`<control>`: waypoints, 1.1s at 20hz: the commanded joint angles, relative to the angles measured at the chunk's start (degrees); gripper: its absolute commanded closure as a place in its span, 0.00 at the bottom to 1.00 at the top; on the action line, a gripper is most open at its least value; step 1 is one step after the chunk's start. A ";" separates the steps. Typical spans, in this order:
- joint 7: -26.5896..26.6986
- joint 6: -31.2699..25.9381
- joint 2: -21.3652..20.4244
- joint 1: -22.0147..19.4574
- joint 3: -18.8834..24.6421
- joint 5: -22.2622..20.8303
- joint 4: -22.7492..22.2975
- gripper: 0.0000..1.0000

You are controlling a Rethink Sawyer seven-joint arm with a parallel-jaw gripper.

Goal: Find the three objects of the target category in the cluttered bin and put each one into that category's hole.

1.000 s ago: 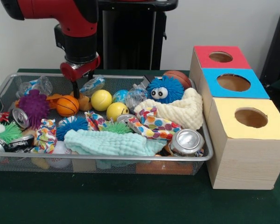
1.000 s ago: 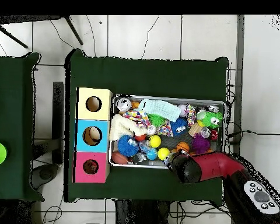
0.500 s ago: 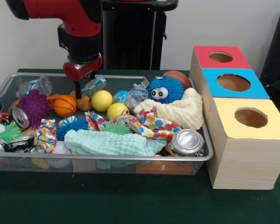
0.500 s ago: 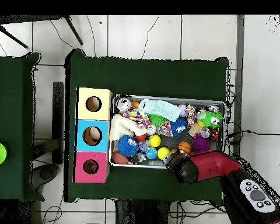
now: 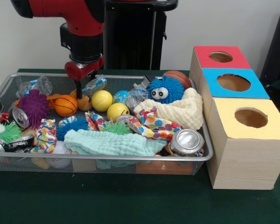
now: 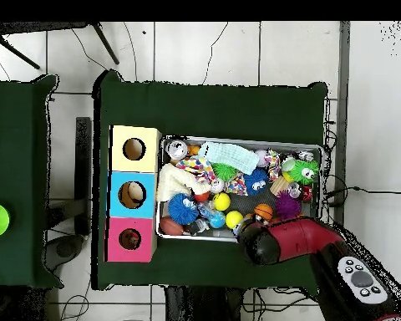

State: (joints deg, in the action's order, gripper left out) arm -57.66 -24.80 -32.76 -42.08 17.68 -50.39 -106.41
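Observation:
The wire-mesh bin [image 5: 107, 159] lies on the green table, full of clutter; it also shows in the overhead view [image 6: 237, 140]. My gripper [image 5: 79, 91] hangs from the red arm over the bin's far left part. It reaches down onto a tan-orange soft toy [image 5: 86, 103] wedged between the small orange toy basketball [image 5: 66, 105] and a yellow ball [image 5: 101, 100]. It does not grip the toy. The red-ringed hole [image 5: 220, 57] is on the farthest box at right, and shows in the overhead view [image 6: 129, 239]. No tiger-striped toy shows.
Blue-ringed [image 5: 233, 82] and yellow-ringed [image 5: 250, 117] boxes stand nearer than the red one. The bin holds a blue fuzzy ball with googly eyes [image 5: 164, 90], a purple spiky ball [image 5: 33, 107], cans [image 5: 187, 141], cloths [image 5: 107, 142] and a brown ball [image 5: 178, 77].
In the front view the arm has shifted a little to the right along the bin's far side. The bin's contents have not visibly moved.

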 commanded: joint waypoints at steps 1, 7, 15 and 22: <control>-11.30 11.44 0.87 6.01 -0.02 -2.98 -1.09 0.00; -9.38 12.05 0.18 6.67 -1.77 -2.18 0.90 0.00; -4.20 12.44 1.15 5.28 0.65 -3.86 2.60 0.00; -4.87 10.85 0.45 5.87 -0.49 -3.58 3.90 0.00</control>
State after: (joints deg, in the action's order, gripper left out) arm -57.66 -20.85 -33.62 -36.99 13.12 -51.33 -106.64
